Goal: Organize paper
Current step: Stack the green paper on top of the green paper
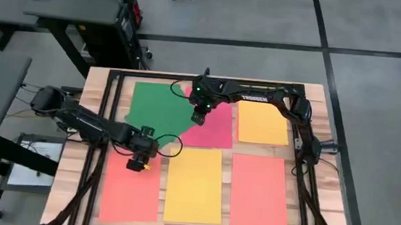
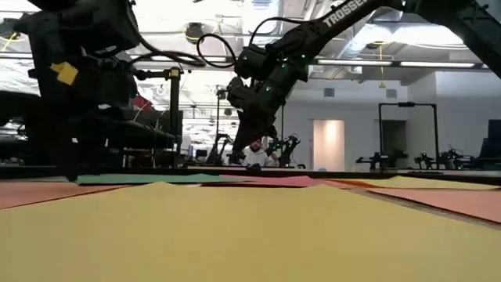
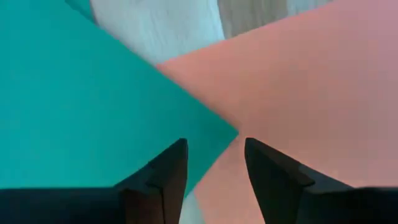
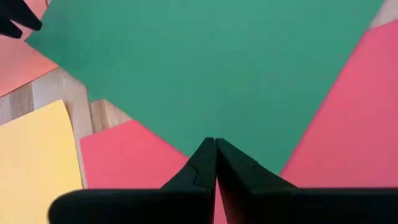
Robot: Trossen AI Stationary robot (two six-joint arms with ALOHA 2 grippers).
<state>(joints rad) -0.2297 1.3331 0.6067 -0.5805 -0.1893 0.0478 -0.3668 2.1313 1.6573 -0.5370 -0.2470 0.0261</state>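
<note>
Several paper sheets lie flat on the wooden table. A green sheet (image 1: 156, 108) lies askew at the far left, overlapping a pink-red sheet (image 1: 214, 128). An orange-yellow sheet (image 1: 262, 123) is at the far right, a yellow one (image 1: 194, 185) at the near middle. Salmon sheets lie near left (image 1: 132, 190) and near right (image 1: 259, 193). My left gripper (image 3: 214, 146) is open, with one finger on either side of the green sheet's near corner (image 3: 233, 132). My right gripper (image 4: 215, 143) is shut over the green sheet's right part. My left gripper: I cannot tell whether its fingertips touch the paper below. My right gripper holds its shut fingertips (image 4: 208, 152) above the green sheet (image 4: 211, 74) close to the edge (image 4: 186, 148) that lies over the pink-red sheet (image 4: 124, 155). It comes from above, and the sheet lies flat.
A black frame (image 1: 306, 158) runs along the table's sides and far edge. Bare wood (image 1: 68, 166) shows at the left edge and between the sheets. Desks and cables stand beyond the table's far left.
</note>
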